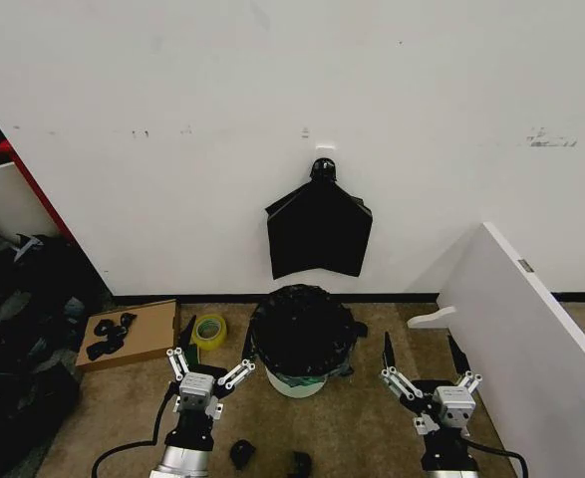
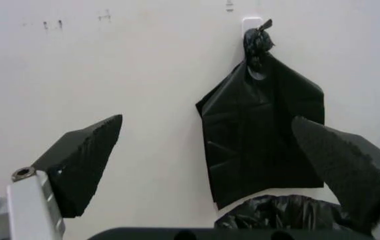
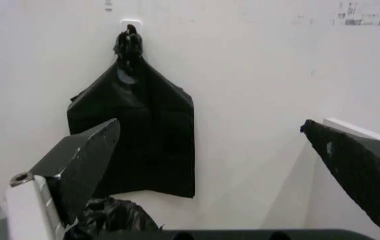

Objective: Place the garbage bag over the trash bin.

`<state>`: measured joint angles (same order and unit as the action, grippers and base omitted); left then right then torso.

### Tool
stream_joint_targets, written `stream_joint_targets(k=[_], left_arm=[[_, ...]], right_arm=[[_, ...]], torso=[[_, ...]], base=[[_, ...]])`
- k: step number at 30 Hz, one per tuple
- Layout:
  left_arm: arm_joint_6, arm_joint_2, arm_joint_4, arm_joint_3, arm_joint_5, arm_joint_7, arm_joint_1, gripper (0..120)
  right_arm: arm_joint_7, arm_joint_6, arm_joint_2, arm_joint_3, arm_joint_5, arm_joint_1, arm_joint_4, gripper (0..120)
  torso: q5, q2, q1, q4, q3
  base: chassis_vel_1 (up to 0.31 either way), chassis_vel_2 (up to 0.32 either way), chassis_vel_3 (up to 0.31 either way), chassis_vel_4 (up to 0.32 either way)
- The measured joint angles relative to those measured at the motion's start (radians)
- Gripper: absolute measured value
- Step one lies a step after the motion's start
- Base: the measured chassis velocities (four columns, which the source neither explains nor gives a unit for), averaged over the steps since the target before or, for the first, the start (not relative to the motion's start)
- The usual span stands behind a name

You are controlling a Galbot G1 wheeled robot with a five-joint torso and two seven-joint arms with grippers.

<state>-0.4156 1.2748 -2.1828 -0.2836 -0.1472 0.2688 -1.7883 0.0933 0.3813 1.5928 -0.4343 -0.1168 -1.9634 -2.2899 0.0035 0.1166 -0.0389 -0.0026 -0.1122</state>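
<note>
The glossy, crinkled black garbage bag (image 1: 303, 332) sits over the top of the round white trash bin (image 1: 294, 386), whose lower wall shows beneath it on the floor against the wall. My left gripper (image 1: 213, 355) hovers open just to the left of the bin. Right of the bin, my right gripper (image 1: 422, 352) is also open, holding nothing. In the left wrist view the left gripper (image 2: 206, 120) frames the wall, with the bag (image 2: 283, 212) low between its fingers. In the right wrist view the right gripper (image 3: 208, 124) shows the bag (image 3: 113, 216) by one finger.
A flat black bundle (image 1: 319, 231) hangs from a wall hook above the bin. A slanted white board (image 1: 531, 339) stands close on the right. A cardboard box (image 1: 133, 334) and a tape roll (image 1: 209, 330) lie left, beside dark clutter (image 1: 18, 329). Small black scraps (image 1: 242, 453) lie on the floor.
</note>
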Motion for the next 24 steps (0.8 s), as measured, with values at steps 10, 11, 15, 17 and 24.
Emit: stream_joint_targets(k=[10,11,15,17,24], left_arm=[[-0.001,0.000,0.002,0.004,-0.002,-0.001,0.003,100],[-0.001,0.000,0.002,0.003,-0.002,-0.001,0.003,100],[-0.001,0.003,0.007,-0.001,-0.002,-0.002,0.006,100],[-0.001,0.005,0.008,-0.002,-0.002,-0.002,0.007,100],[-0.004,0.010,0.024,-0.003,-0.005,-0.002,0.006,100]], right_arm=[[-0.022,0.006,0.009,0.007,-0.027,0.011,0.011,100],[-0.027,0.011,0.010,0.008,-0.028,0.012,0.012,100],[-0.039,0.024,0.009,0.008,-0.029,0.012,0.013,100],[-0.039,0.024,0.009,0.008,-0.029,0.012,0.014,100],[-0.040,0.025,0.009,0.008,-0.029,0.012,0.014,100]], torso=[[0.0000,0.000,0.000,0.0000,0.000],[0.0000,0.000,0.000,0.0000,0.000],[0.0000,0.000,0.000,0.0000,0.000],[0.0000,0.000,0.000,0.0000,0.000],[0.0000,0.000,0.000,0.0000,0.000]], base=[[0.000,0.000,0.000,0.000],[0.000,0.000,0.000,0.000],[0.000,0.000,0.000,0.000],[0.000,0.000,0.000,0.000],[0.000,0.000,0.000,0.000]])
